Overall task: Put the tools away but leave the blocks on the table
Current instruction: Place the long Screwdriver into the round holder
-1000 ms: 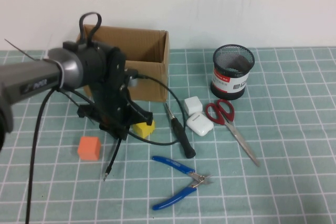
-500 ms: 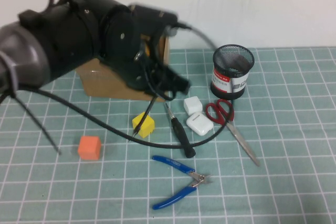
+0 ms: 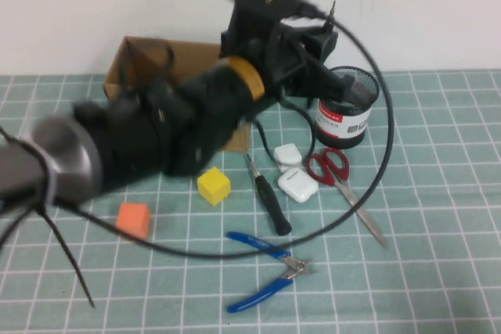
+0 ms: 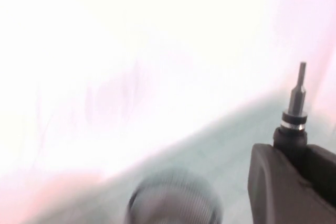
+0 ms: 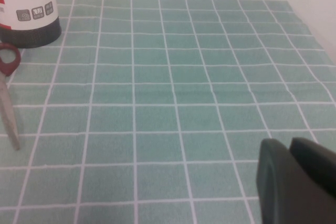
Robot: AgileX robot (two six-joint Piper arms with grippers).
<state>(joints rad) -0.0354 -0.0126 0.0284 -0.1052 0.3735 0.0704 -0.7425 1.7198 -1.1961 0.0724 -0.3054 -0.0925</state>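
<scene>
Pincers first: the left pincer is squeezed tight on the thin pick, metal tip poking out, high up near the mesh cup. The pick looks light, stiff and smooth, so I think it could slip. Holding its thick black part seems safest. The right pincer hangs low over the table.

The left arm is a thick black body with a silver-grey rounded joint at its near end and a yellow-orange band near the wrist. Black cables loop off it. The left gripper is matte black; the right gripper shows dark, rounded fingers.
</scene>
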